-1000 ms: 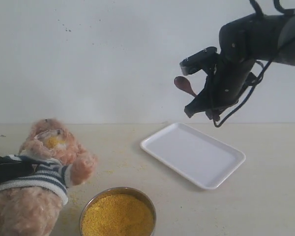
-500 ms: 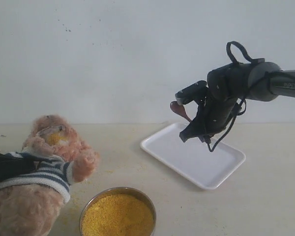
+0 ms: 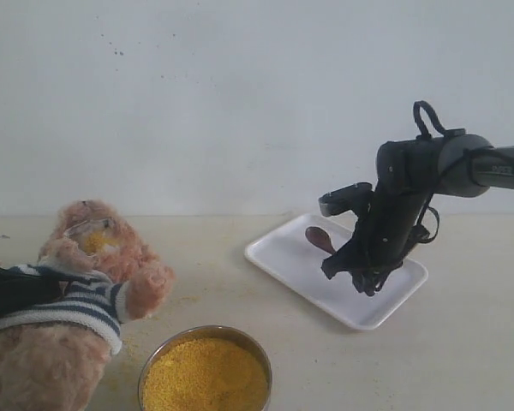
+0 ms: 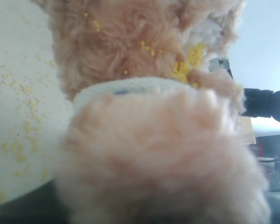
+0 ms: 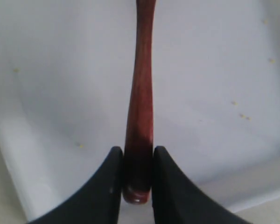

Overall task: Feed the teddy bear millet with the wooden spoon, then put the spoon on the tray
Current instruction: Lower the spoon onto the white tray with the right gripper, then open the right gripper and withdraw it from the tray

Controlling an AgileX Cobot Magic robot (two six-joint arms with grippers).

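Observation:
The teddy bear (image 3: 86, 282) leans at the left, with millet grains stuck on its muzzle (image 3: 95, 243). My left gripper (image 3: 7, 293) is clamped on its striped body; fur (image 4: 154, 154) hides the jaws in the left wrist view. My right gripper (image 3: 343, 257) is shut on the handle end of the wooden spoon (image 3: 319, 238). It holds the spoon low over the white tray (image 3: 385, 295), the spoon bowl pointing left. Whether the spoon touches the tray I cannot tell. In the right wrist view the handle (image 5: 141, 93) runs out from between the black fingers (image 5: 113, 186) over the tray (image 5: 60, 93).
A round metal bowl (image 3: 151, 364) heaped with yellow millet (image 3: 206, 377) stands at the front, right of the bear. Loose grains lie on the table beside the bear (image 4: 23, 140), and a few on the tray (image 5: 242, 115). A white wall stands behind.
My right arm has come down with the spoon from high above the tray to just over its surface. The bear has shifted only slightly.

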